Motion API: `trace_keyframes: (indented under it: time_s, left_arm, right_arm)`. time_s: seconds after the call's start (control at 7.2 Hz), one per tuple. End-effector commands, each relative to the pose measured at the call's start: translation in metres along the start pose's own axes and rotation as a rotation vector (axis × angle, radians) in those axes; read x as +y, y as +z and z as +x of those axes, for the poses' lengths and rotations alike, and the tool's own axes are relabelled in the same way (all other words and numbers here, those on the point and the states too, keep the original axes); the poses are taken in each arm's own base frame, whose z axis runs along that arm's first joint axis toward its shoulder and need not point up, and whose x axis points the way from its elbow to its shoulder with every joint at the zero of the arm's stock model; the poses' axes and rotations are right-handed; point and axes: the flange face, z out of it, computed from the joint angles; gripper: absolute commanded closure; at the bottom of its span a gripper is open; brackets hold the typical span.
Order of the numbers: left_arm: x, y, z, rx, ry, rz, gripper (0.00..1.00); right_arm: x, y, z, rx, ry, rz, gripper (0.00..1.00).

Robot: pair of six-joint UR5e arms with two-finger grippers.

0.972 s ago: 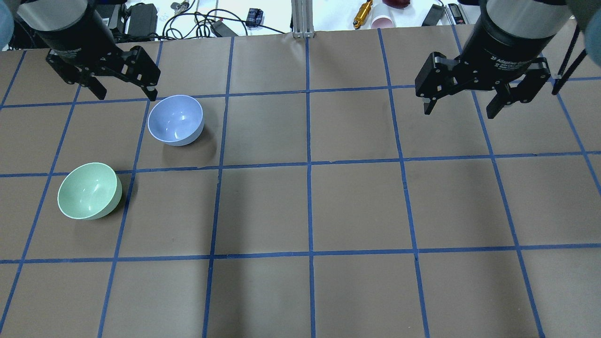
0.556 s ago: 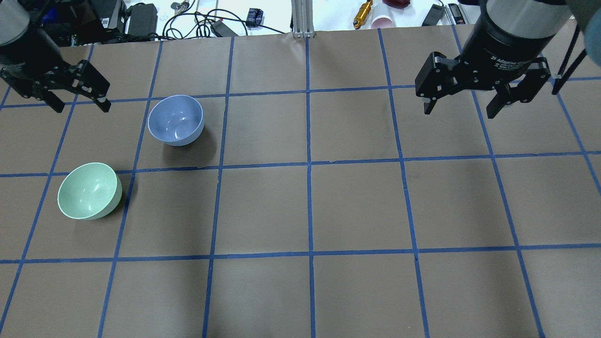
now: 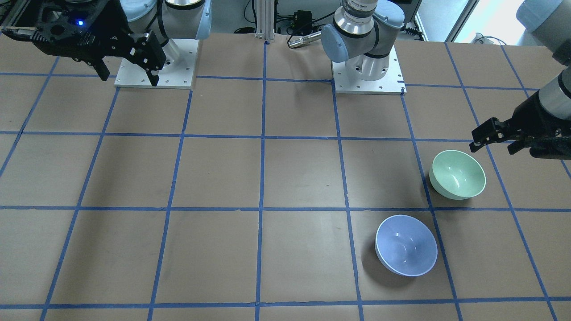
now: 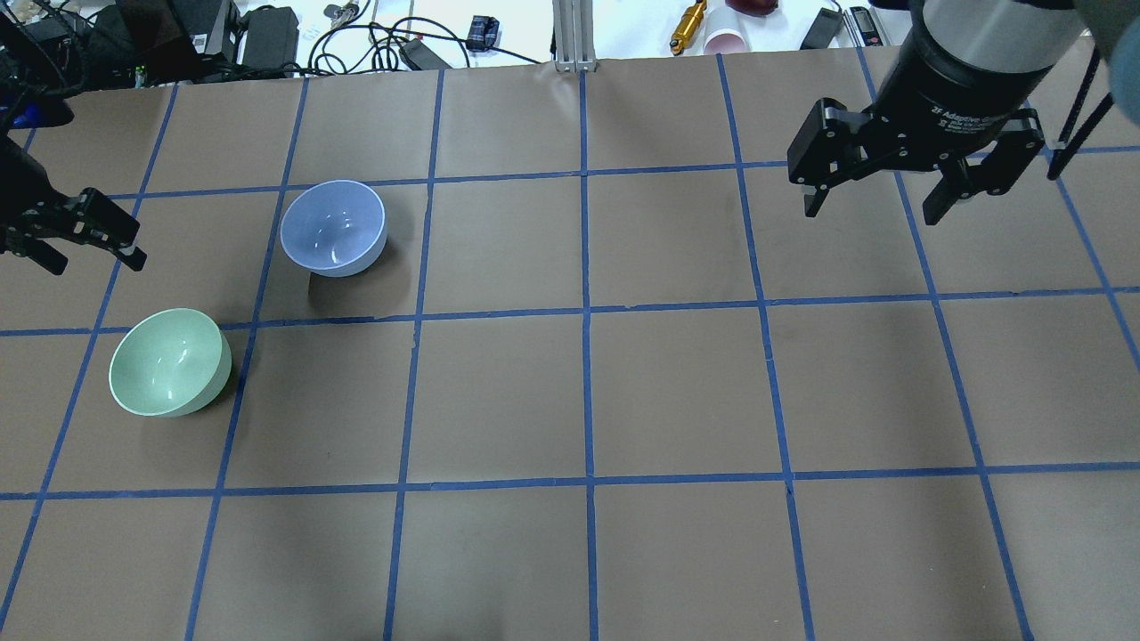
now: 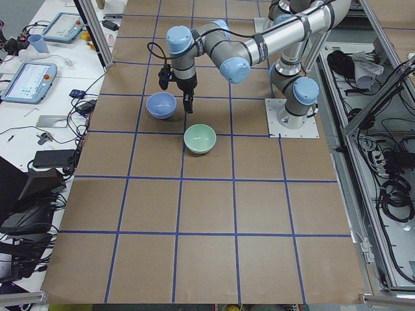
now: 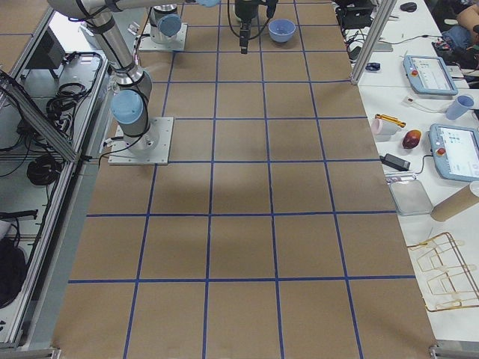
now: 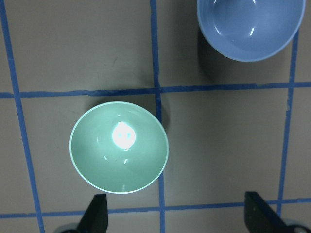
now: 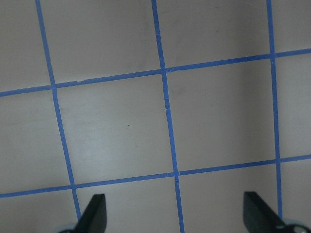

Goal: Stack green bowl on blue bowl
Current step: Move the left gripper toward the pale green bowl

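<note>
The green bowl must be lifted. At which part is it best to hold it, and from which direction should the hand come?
Hold the green bowl at its thin rim, coming straight down from above, one finger inside and one outside. It stands upright with the opening upward, and its smooth round wall would probably slip in a side grip. The left hand is open and nearest.

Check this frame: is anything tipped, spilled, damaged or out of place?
Nothing stands out. The green bowl and the blue bowl sit upright, empty and apart on the table; the left gripper and right gripper are open and hold nothing.
</note>
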Motion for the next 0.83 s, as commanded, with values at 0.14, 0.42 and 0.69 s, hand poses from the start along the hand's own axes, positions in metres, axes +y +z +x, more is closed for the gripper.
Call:
trace_keyframes:
  time_s: [0.14,0.42,0.69]
  left_arm:
    - [0.016,0.051,-0.066,-0.012,0.037,0.039,0.00]
    - [0.020,0.083,-0.094,-0.011,0.034,0.042,0.00]
    - [0.014,0.102,-0.104,-0.006,0.031,0.038,0.00]
  right_arm:
    - [0.000,0.000,0.000,0.000,0.000,-0.001,0.00]
    - [0.000,0.000,0.000,0.000,0.000,0.000,0.00]
    - [0.000,0.000,0.000,0.000,0.000,0.000,0.00]
